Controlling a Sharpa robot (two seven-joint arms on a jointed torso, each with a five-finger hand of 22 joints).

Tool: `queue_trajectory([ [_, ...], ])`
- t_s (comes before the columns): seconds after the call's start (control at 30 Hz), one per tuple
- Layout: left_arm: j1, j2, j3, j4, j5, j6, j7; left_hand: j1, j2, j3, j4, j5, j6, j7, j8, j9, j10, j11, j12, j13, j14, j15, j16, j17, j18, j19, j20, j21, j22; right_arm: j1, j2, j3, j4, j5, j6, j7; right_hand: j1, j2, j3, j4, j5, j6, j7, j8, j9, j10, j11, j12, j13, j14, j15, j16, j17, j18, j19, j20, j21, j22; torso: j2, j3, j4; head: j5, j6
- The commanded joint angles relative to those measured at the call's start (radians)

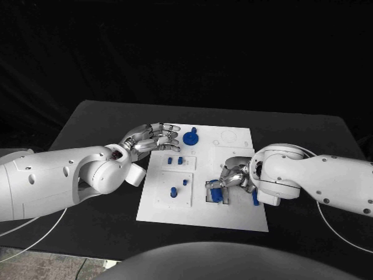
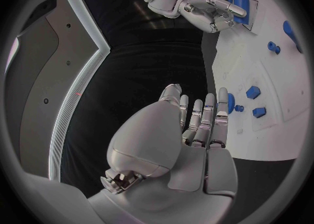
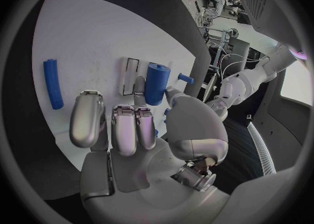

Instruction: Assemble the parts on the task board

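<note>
My right hand [image 3: 134, 130] pinches a blue cylinder [image 3: 156, 82] at the task board [image 1: 237, 219] slot; tilted, it may jam; left hand [image 1: 153, 139] hovers, fingers spread, holding nothing.

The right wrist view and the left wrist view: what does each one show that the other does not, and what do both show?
Right wrist view alone: the long blue rod lying flat on the task board, and a narrow rectangular slot in the board beside the right hand's fingertips.

Left wrist view alone: the left hand from behind, holding nothing, with fingers apart, at the board's edge, and several small blue parts near it.

Both: the white task board, and the right hand holding a blue cylinder on the board.
</note>
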Motion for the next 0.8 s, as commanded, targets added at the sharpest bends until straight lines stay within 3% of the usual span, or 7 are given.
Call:
queue_trajectory([
  [0.03,-0.002,0.002,0.000,0.000,0.002,0.027,0.001,0.012,0.002,0.008,0.001,0.005,0.011,0.051,-0.003,-0.002,0.004,-0.006,-0.007,-0.002,0.003,0.001,0.004,-0.001,-0.013,0.002,-0.005,0.002,0.001,-0.002,-0.001,-0.001,-0.002,-0.012,0.020,-0.014,-0.014,0.001,-0.012,0.000,-0.014,-0.004,0.006,-0.007,-0.002,0.103,0.006,0.004,0.263,0.082,0.007,-0.006,0.156,0.007,-0.003,0.006,-0.006,0.161,0.000,0.0001,0.0000,0.000,0.000],
  [0.3,-0.006,0.003,0.000,-0.001,0.002,0.031,-0.002,0.014,0.002,0.010,-0.001,0.007,0.013,0.054,-0.002,-0.002,0.005,-0.007,-0.007,-0.003,0.004,0.001,0.004,-0.002,-0.014,0.002,-0.006,0.003,0.002,-0.002,-0.002,-0.001,-0.001,-0.015,0.020,-0.015,-0.029,-0.001,-0.045,0.003,-0.068,-0.004,0.007,-0.008,-0.002,0.103,0.007,0.004,0.263,0.082,0.008,-0.007,0.155,0.008,-0.003,0.007,-0.010,0.161,0.000,-0.0001,-0.0001,0.001,0.000],
  [0.53,-0.008,0.003,0.000,-0.002,0.002,0.034,-0.004,0.016,0.001,0.012,-0.003,0.010,0.014,0.055,-0.002,-0.003,0.006,-0.008,-0.008,-0.004,0.005,0.001,0.004,-0.002,-0.014,0.002,-0.006,0.003,0.003,-0.002,-0.005,-0.001,0.000,-0.016,0.012,-0.012,-0.045,-0.004,-0.066,0.005,-0.073,0.000,0.006,-0.005,0.001,0.103,0.006,0.004,0.263,0.081,0.008,-0.007,0.154,0.009,-0.004,0.007,-0.015,0.160,0.000,0.0001,-0.0002,0.002,0.000],
  [0.8,-0.009,0.003,0.000,-0.001,0.002,0.034,-0.005,0.017,0.001,0.013,-0.004,0.012,0.015,0.056,-0.002,-0.003,0.006,-0.008,-0.008,-0.004,0.005,0.001,0.004,-0.003,-0.014,0.002,-0.007,0.003,0.003,-0.002,-0.026,0.000,0.021,-0.019,-0.070,0.067,-0.055,0.006,-0.097,0.003,-0.064,0.016,0.000,0.014,0.015,0.103,0.001,0.004,0.263,0.083,0.004,-0.003,0.160,0.007,-0.001,0.005,-0.007,0.163,0.000,0.0000,-0.0005,0.004,0.000],
])
